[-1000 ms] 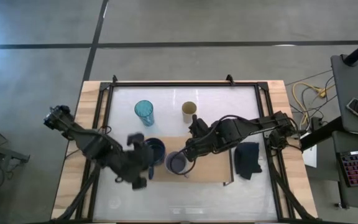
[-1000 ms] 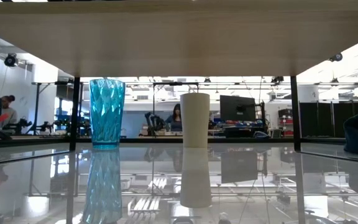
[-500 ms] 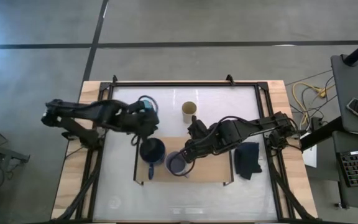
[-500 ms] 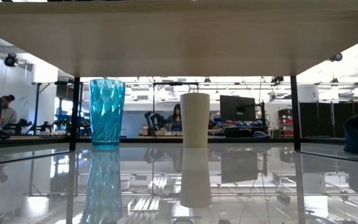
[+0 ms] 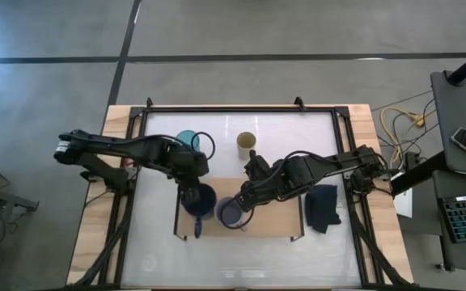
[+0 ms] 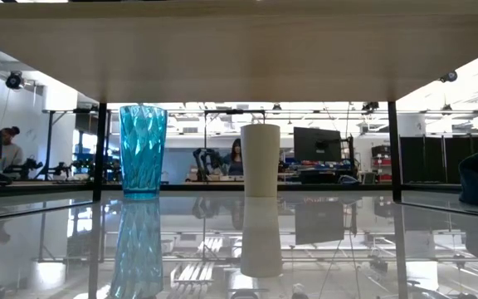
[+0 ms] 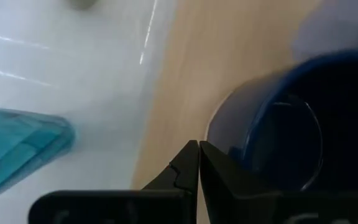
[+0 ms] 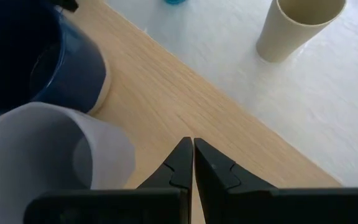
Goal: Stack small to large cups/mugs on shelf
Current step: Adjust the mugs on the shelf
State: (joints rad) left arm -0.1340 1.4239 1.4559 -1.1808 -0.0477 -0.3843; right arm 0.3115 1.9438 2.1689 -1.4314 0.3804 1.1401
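We see the left arm reaching from the left edge of the high view toward the middle, its gripper [image 5: 189,192] pointing down just left of centre. Its fingers [image 7: 188,165] are pressed together with no gap. The right arm stretches in from the right edge, its gripper [image 5: 245,198] near centre, fingers [image 8: 185,163] likewise closed tip to tip, holding nothing.

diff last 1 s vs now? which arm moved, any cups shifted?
Left arm swung toward the teal tumbler; the left gripper, shut and empty, now sits by the navy mug. Unchanged: right gripper shut by the grey mug, both mugs on the shelf, tan cup and tumbler off it.
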